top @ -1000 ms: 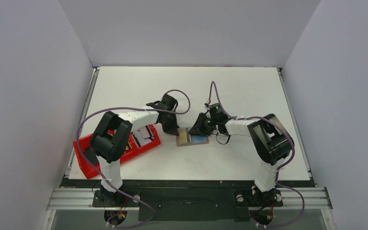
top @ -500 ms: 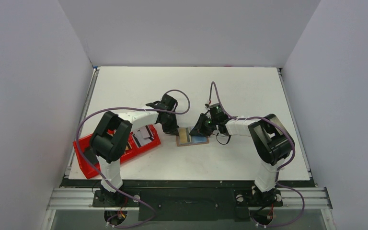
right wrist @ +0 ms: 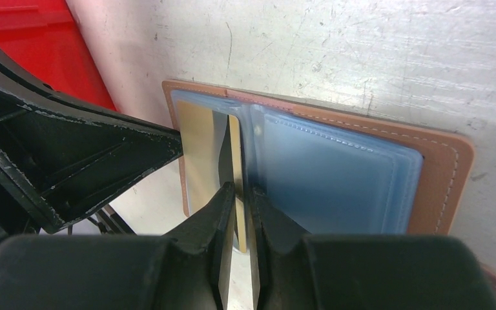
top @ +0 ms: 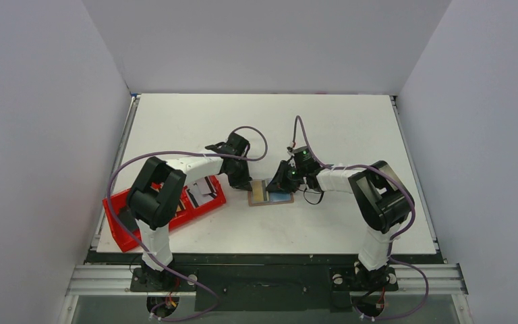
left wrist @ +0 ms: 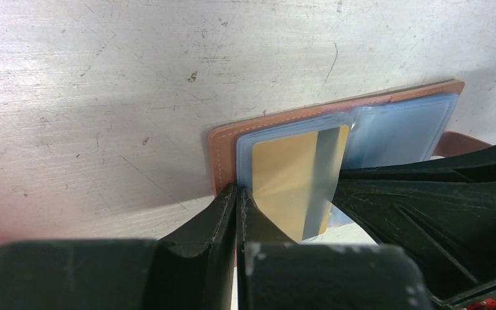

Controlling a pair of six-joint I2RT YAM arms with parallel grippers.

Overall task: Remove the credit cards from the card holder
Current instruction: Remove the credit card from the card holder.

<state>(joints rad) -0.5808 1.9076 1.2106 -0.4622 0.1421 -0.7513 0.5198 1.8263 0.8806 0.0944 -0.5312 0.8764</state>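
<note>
- Top external: the card holder (top: 270,194) lies open on the white surface (top: 337,128), just right of the red tray (top: 118,226). The left gripper (top: 243,183) meets its left edge, and the right gripper (top: 278,185) comes onto its middle from the right. The fingers are too small to read here.
- Left wrist: the left gripper (left wrist: 238,194) is pressed together on the holder's left edge, with the leather rim and blue sleeve running under its 2 fingers. I judge this to be an anchor, so the holder stays put while the other arm pulls. 1 gold credit card (left wrist: 287,181) with a silver stripe sits in the sleeve beside it, one corner reaching past the holder's rim.
- Right wrist: the right gripper (right wrist: 237,190) pinches that card's (right wrist: 200,152) striped edge near the fold, fingers almost touching. Gripping the thin edge suits sliding it along the pocket. Whether the blue pockets (right wrist: 336,174) on the other half hold more cards cannot be told.
</note>
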